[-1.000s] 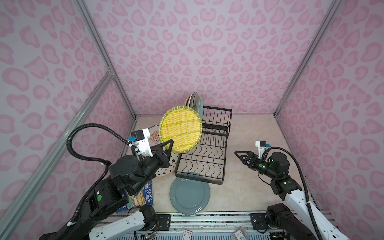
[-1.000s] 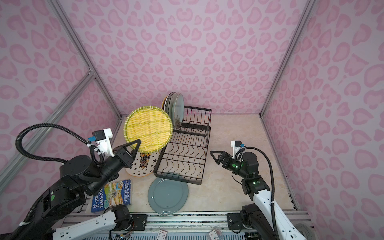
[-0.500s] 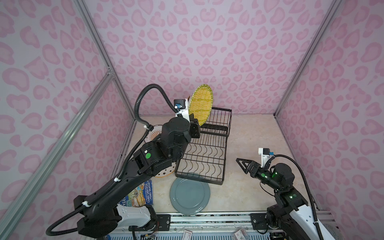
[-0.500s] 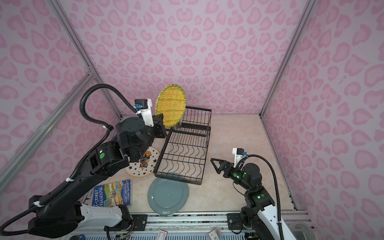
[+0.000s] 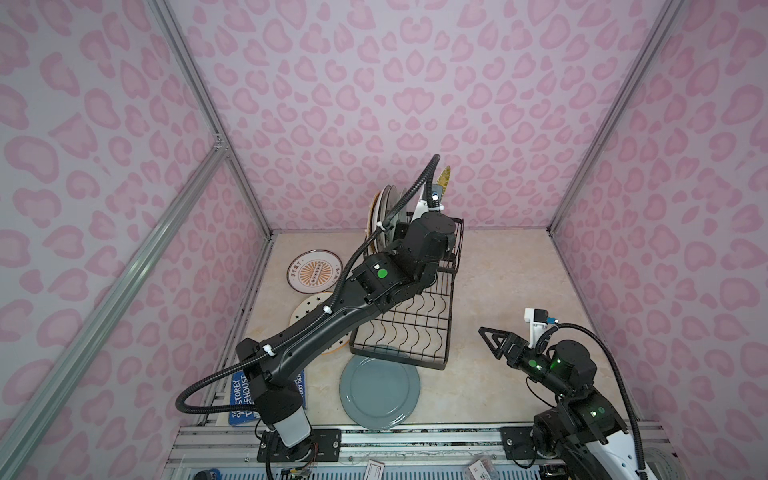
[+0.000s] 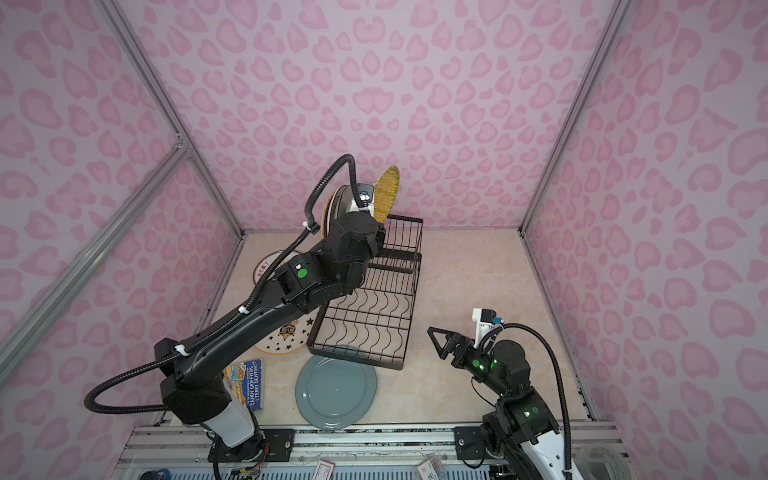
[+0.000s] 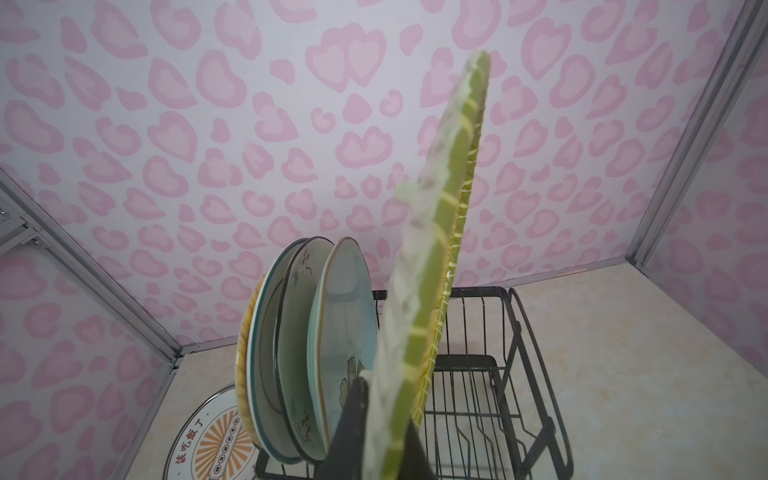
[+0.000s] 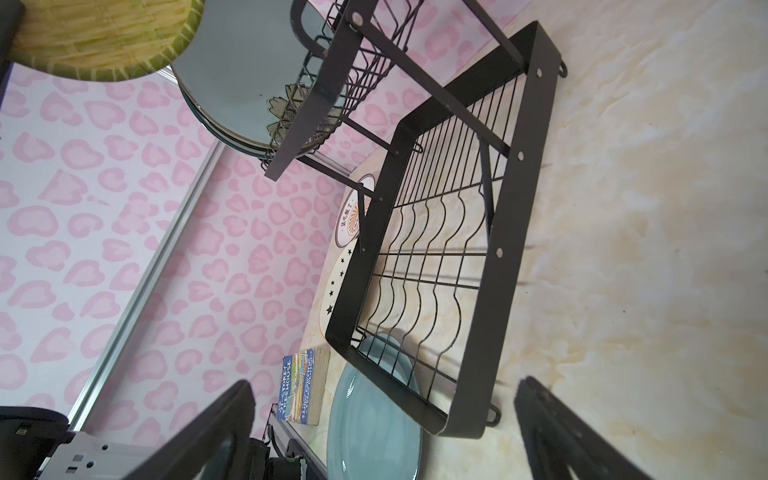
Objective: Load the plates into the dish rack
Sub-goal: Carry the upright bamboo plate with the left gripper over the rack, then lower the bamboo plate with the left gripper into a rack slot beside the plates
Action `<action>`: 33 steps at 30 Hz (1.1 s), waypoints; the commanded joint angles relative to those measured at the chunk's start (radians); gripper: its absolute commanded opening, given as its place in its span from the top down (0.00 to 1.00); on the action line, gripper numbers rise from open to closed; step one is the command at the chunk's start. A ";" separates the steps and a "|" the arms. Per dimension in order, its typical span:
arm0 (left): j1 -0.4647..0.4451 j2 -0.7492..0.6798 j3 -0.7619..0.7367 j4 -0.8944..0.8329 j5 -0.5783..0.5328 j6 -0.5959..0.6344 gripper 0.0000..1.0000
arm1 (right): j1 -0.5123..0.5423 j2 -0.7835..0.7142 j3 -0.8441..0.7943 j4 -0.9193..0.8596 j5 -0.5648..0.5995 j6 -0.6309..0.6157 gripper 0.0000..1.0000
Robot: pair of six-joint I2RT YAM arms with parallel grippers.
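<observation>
Arm on left (image 5: 332, 328) stretches far over dish rack (image 6: 376, 316), left claw (image 7: 386, 411) clamped on upright yellow woven plate (image 7: 436, 232); right claw (image 5: 488, 345) spread wide above bench (image 5: 498, 270).

On my left wrist feed, the left gripper (image 7: 382, 434) is clamped on the rim of the woven yellow plate (image 7: 432, 257). The plate stands edge-on, leaning a little over the raised basket of the dish rack (image 7: 528, 345). Just beside it, a pale blue plate (image 7: 340, 316) and a sprigged white plate (image 7: 297, 332) stand racked in a tight row (more sit behind them, hard to separate). A sunburst plate (image 7: 208, 440) lies flat on the table (image 7: 644, 353).
</observation>
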 commanded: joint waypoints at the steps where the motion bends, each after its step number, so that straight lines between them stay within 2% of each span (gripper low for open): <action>1: 0.018 0.032 0.024 0.013 -0.039 0.002 0.96 | 0.001 0.007 0.015 0.037 -0.052 0.002 0.03; 8: 0.080 0.085 0.021 -0.034 0.009 -0.036 0.96 | 0.001 0.034 0.058 0.018 -0.080 -0.006 0.02; 14: 0.116 0.131 0.011 -0.035 -0.014 -0.044 0.96 | 0.003 0.038 0.088 -0.026 -0.071 -0.016 0.02; 19: 0.130 0.160 0.013 -0.019 -0.047 -0.002 0.96 | 0.003 0.026 0.085 -0.038 -0.062 -0.018 0.02; 33: 0.161 0.168 -0.033 -0.023 0.038 -0.021 0.96 | 0.003 0.001 0.052 -0.041 -0.058 0.011 0.02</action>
